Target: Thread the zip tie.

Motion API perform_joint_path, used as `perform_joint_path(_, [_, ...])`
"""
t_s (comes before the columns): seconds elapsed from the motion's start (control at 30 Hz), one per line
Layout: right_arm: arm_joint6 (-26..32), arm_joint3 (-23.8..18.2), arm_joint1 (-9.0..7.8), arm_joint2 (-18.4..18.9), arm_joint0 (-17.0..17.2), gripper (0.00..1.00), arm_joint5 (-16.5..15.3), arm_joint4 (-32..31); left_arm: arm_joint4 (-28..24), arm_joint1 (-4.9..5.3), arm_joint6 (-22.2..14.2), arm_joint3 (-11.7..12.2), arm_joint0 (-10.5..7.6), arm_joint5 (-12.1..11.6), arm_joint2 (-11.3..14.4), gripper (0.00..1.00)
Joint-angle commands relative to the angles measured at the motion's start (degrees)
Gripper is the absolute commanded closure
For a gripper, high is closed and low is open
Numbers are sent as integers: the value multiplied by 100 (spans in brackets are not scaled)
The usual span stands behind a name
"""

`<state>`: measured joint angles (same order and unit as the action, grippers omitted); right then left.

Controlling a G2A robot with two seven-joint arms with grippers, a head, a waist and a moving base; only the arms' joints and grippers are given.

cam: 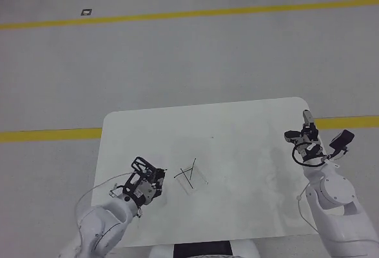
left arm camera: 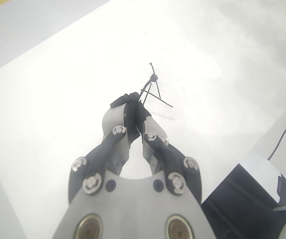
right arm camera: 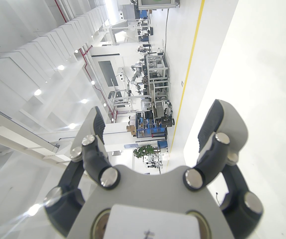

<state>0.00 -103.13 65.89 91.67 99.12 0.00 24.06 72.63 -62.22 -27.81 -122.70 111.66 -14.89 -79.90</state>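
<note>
Grey floor (cam: 176, 64) with yellow lines surrounded your white tabletop (cam: 254, 129). Your right claw (right arm camera: 156, 108) stood wide open at the tabletop's right edge, well apart from the work. Your left claw (left arm camera: 134, 104) was closed, tips at the zip tie (left arm camera: 153, 77), which stuck out from them above the table, with crossed black strands lying beyond. The claw pinched the tie. Judged light, springy and slick, it wanted a grip near the tail. The crossing strands could snag.

Crossed thin black plastic zip ties (left arm camera: 154, 77) obstruct just ahead of left gripper (left arm camera: 135, 100). Bare white tabletop (left arm camera: 207, 50) beyond gives passage.
</note>
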Motion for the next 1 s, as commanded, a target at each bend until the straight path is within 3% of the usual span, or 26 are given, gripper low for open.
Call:
perform_joint_path(0.0, [0,0,0,0,0,0,0,0,0,0,0,0,0,0,0,100])
perform_joint_path(0.27, [0,0,0,0,0,0,0,0,0,0,0,0,0,0,0,100])
perform_joint_path(0.43, [0,0,0,0,0,0,0,0,204,16,184,260,-139,-56,-16,100])
perform_joint_path(0.57, [0,0,0,0,0,0,0,0,905,56,668,471,-111,-213,-22,100])
perform_joint_path(0.73, [0,0,0,0,0,0,0,0,1596,98,1327,637,30,-203,-73,100])
perform_joint_path(0.87, [0,0,0,0,0,0,0,0,1709,114,1693,694,114,-183,-109,100])
perform_joint_path(0.97, [18,-1,0,-12,0,0,8,-14,1704,114,1715,696,120,-174,-116,100])
